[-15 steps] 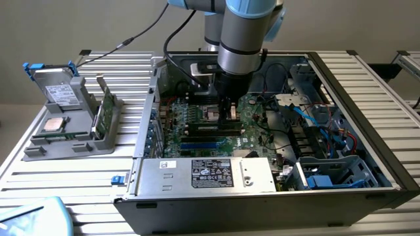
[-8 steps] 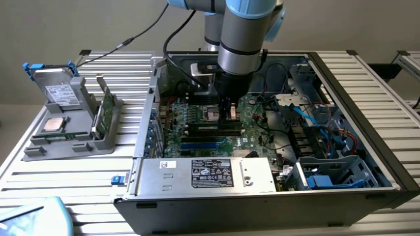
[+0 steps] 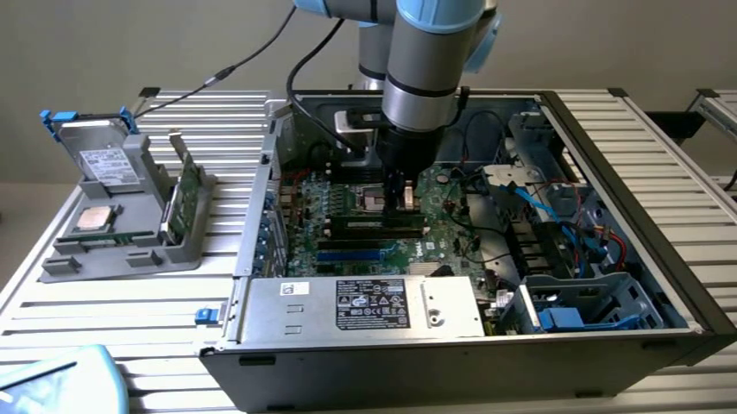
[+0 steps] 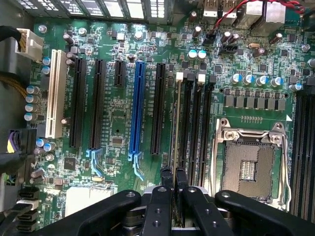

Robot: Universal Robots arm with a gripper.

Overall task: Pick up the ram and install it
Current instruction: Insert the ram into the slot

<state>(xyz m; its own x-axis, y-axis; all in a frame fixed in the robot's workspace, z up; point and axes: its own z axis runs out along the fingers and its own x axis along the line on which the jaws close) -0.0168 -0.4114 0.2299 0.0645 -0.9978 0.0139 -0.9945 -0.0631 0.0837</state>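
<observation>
Ram is pinched tight in the gripper, down on the computer board right under it. It is maybe not clicked in yet.

Thin ram, edge-on along a black slot, in pincer's grip.

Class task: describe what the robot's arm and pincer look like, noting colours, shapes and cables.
The arm is made of silver-grey cylinders with pale blue joint caps, and black cables trail behind it. The pincer is black: two slim fingers on angular linkage bars with round pivot pins.
</observation>
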